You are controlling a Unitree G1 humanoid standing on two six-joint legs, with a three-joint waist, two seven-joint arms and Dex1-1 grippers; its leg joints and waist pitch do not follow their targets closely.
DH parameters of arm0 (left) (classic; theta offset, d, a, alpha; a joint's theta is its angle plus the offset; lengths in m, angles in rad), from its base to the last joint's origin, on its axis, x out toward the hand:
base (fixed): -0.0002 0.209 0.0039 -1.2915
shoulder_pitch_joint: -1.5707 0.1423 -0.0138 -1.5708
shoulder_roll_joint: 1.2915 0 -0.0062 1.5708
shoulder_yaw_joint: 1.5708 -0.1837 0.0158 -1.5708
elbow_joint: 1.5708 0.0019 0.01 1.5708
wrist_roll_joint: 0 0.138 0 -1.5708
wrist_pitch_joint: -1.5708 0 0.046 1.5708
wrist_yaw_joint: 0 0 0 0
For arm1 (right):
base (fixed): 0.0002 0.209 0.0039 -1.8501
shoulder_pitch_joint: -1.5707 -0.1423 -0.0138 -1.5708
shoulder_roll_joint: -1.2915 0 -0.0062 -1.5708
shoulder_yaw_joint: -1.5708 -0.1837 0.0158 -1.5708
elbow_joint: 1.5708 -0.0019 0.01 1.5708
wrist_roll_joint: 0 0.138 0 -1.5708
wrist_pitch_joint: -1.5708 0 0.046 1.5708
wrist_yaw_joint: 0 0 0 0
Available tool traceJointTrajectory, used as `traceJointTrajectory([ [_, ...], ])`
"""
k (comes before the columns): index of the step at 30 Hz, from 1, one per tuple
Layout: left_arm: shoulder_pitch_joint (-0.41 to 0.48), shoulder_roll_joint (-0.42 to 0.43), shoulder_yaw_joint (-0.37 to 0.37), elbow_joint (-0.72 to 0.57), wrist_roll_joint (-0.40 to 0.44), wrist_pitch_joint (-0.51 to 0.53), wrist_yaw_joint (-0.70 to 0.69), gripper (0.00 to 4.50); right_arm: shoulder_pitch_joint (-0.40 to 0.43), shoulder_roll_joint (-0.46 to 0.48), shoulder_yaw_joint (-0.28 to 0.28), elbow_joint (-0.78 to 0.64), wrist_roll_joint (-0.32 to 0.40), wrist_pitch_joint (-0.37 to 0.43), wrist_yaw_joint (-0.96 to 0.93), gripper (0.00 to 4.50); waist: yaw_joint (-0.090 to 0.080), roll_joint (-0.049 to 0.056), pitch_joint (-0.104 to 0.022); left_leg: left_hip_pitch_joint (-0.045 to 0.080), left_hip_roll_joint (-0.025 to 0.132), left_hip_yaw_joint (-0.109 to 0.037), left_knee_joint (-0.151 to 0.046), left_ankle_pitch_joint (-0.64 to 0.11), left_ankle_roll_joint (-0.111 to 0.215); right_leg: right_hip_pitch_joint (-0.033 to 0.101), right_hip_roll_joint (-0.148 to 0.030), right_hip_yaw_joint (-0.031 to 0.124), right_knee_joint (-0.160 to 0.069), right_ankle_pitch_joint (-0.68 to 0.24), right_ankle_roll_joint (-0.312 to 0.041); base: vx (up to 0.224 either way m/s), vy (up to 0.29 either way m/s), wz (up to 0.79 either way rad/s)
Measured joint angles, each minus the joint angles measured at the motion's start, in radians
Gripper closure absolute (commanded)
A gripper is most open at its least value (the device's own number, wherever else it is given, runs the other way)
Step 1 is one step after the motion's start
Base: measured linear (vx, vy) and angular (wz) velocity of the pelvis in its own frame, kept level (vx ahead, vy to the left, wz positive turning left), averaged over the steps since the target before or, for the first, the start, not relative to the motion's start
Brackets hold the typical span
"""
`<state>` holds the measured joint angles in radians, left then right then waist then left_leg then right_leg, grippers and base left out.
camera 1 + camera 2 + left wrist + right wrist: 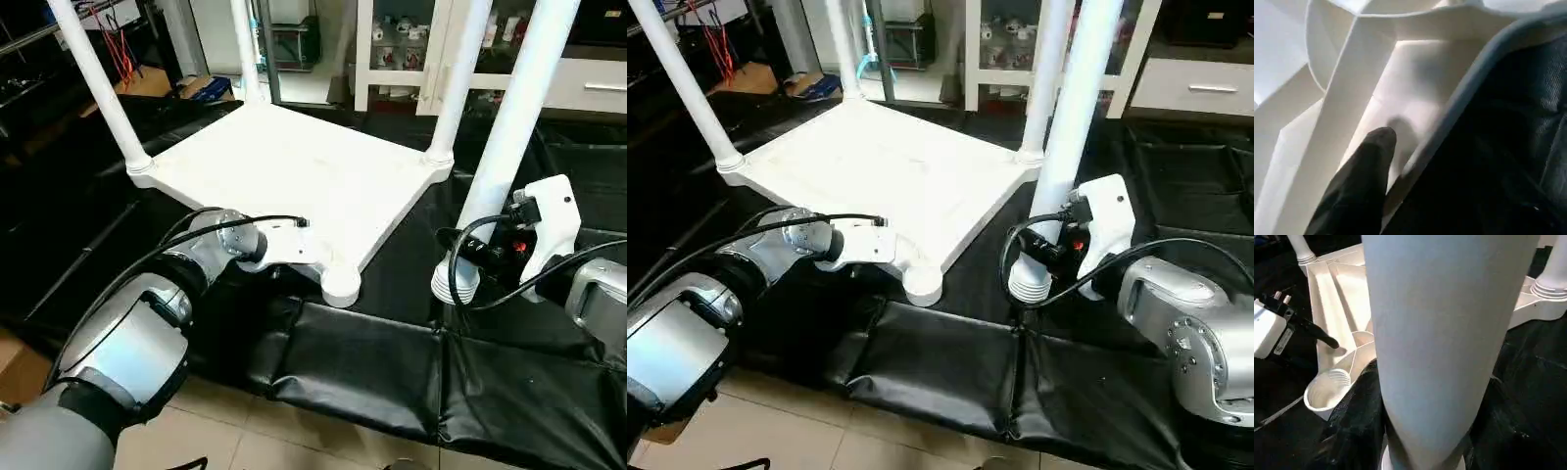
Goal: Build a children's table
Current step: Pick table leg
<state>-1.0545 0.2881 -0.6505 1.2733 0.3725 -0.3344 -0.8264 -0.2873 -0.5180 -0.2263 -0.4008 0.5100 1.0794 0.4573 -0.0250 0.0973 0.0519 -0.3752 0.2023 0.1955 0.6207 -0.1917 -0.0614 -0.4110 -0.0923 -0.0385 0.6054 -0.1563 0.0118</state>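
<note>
Fourth leg [505, 147] clamped upright in my right gripper [1058, 245].
Left gripper [1327, 339] at tabletop [294, 166] rim; its grip I cannot tell.

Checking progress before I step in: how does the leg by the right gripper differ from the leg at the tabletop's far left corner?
The leg by the right gripper is held above the black mat, its ribbed end beside the tabletop, in no socket. The far-left leg is seated in its corner socket and leans outward. The near corner socket is empty. Both legs are long white tubes.
</note>
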Motion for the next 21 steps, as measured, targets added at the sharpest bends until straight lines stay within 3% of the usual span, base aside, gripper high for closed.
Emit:
traceJointTrajectory([
  [6,-0.005,-0.001,0.001,0.003,0.016,0.008,0.004,2.64,-0.012,-0.003,0.011,0.005,-0.001,0.000,0.003,2.64,-0.002,-0.001,0.000,0.000,0.000,0.000,-0.001,-0.001,0.001,0.001,0.000,0.000,-0.002,0.000,0.000,0.000,0.000,0.00],
  [17,0.003,-0.024,0.106,-0.022,-0.046,0.153,-0.157,3.27,-0.027,0.000,0.038,0.014,-0.002,-0.020,0.009,2.64,-0.001,0.002,-0.007,0.006,-0.002,0.003,-0.005,-0.004,0.005,0.008,-0.001,0.001,-0.011,0.000,0.000,0.000,0.000,0.00],
  [21,0.026,-0.035,0.141,-0.041,-0.075,0.225,-0.187,3.34,-0.027,0.016,0.040,0.018,-0.001,-0.023,0.009,2.64,-0.002,-0.006,-0.014,0.009,-0.005,0.003,-0.009,-0.004,0.006,0.009,-0.002,0.003,-0.011,-0.001,0.002,0.000,0.000,0.00],
])
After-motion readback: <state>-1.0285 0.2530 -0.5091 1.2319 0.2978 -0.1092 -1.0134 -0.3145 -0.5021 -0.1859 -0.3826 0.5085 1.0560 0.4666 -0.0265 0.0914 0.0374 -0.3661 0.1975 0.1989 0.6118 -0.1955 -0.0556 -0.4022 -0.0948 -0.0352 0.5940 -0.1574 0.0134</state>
